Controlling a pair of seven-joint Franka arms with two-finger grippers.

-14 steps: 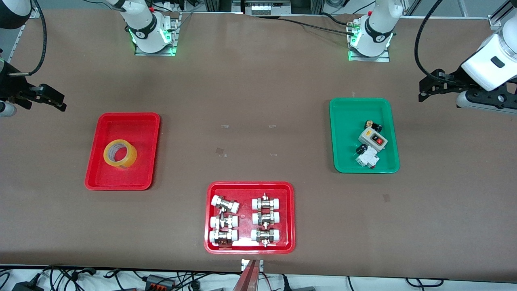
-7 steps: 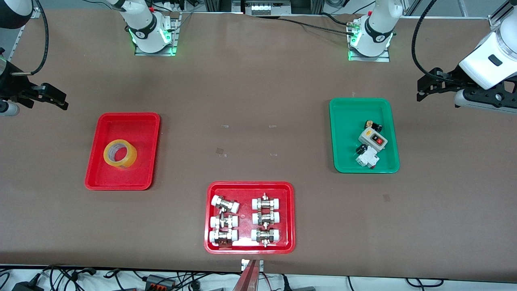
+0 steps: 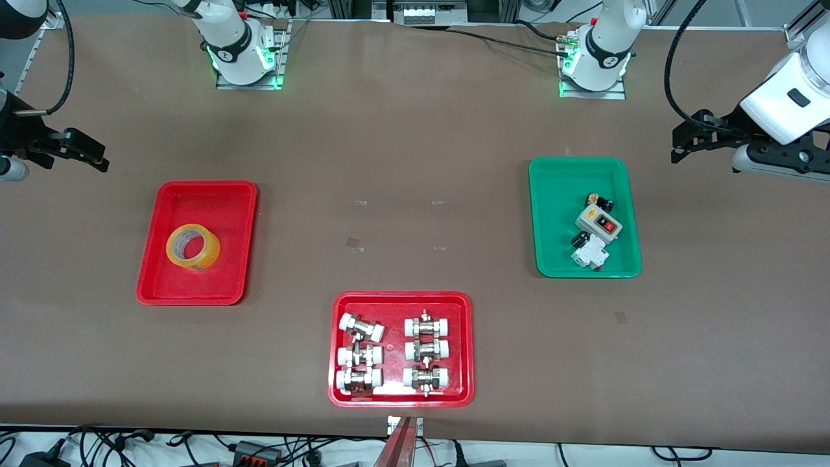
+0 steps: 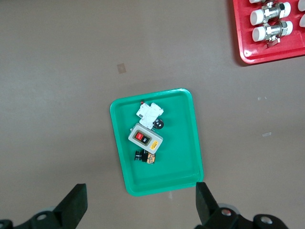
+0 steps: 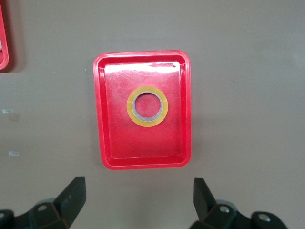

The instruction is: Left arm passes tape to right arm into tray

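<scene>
Tape (image 3: 193, 247) flat on its side in the plain red tray (image 3: 162, 285), clear of both sets of jaws. Right gripper (image 3: 87, 154) raised near that tray, jaws wide, empty. Left gripper (image 3: 690, 139) up beside the green tray (image 3: 551, 259), jaws wide, empty.

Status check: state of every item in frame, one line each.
tape: lying flat in the tray, not held
tray: holds only the tape
left gripper: open, empty, above the green tray
right gripper: open, empty, above the tray
fittings tray: holds six fittings
</scene>
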